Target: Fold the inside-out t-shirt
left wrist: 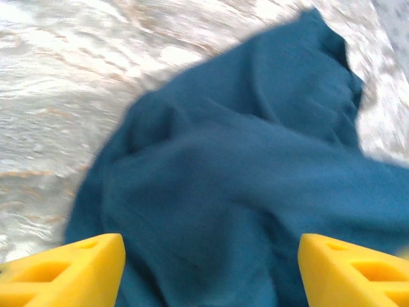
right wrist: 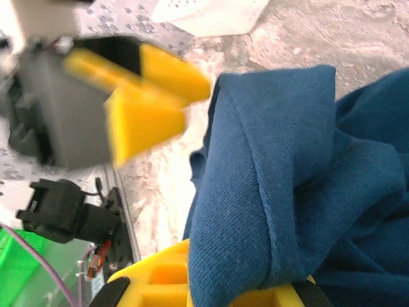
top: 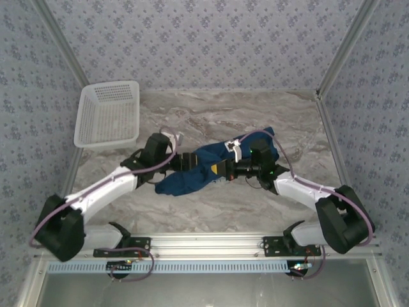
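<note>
The dark navy-blue soft cloth t-shirt [top: 214,167] lies bunched in a loose, rumpled heap near the middle of the grey-veined marble-look tabletop [top: 255,118], with no flat panel or clean edge laid out, so I judge the fold proper has not begun and the step in hand is gathering and spreading the cloth. In the right wrist view a thick doubled ridge of the fabric rises out of the right gripper [right wrist: 223,291], whose yellow fingers are closed tight on that fold; the cloth drapes over them and hides the tips. The left gripper [left wrist: 211,265] sits just beside the heap on its left side, its yellow fingers [left wrist: 83,265] spread wide with nothing between them but the shirt lying ahead and below. The two grippers face each other closely across the bundle. The next move, as I read it, calls for the left gripper to take a second hold apart from the right's, so the shirt can be drawn out flat. A white plastic lattice basket [top: 108,115] stands well apart at the far left.
</note>
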`<act>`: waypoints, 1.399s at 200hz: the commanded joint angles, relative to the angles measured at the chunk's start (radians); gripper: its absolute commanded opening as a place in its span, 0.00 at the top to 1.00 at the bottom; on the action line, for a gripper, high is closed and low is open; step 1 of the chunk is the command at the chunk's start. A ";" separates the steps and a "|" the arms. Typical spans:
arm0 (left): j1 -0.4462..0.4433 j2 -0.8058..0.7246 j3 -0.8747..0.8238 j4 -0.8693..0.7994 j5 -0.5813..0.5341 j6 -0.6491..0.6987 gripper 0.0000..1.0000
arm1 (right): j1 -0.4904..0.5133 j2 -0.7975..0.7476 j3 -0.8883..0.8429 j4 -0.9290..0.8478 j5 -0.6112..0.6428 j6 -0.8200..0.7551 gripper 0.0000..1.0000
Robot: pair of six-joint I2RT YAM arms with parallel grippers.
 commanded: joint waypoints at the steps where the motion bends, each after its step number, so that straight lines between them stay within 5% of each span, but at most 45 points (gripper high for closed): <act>1: -0.081 -0.078 -0.012 -0.062 -0.125 0.119 0.28 | -0.023 0.019 -0.006 0.141 -0.110 0.082 1.00; 70: -0.158 0.103 0.077 0.007 -0.012 0.251 0.56 | -0.052 -0.001 -0.009 0.148 -0.133 0.109 1.00; 160: -0.133 0.268 0.150 0.123 0.105 0.244 0.60 | -0.062 -0.040 -0.042 0.090 -0.116 0.058 1.00; 193: -0.094 0.275 0.155 0.137 0.146 0.226 0.92 | -0.080 -0.074 -0.050 0.026 -0.092 0.024 1.00; 203: -0.079 0.249 0.152 0.125 0.167 0.224 1.00 | -0.090 -0.094 -0.043 -0.046 -0.053 -0.015 1.00; 226: -0.051 0.163 0.132 0.117 0.296 0.202 1.00 | -0.075 -0.140 0.022 -0.337 0.191 -0.191 1.00; 250: -0.022 0.092 0.109 0.139 0.448 0.134 1.00 | -0.024 -0.143 0.068 -0.400 0.372 -0.228 1.00; 280: 0.007 0.007 0.096 0.102 0.477 0.068 1.00 | -0.011 -0.147 0.101 -0.413 0.498 -0.221 1.00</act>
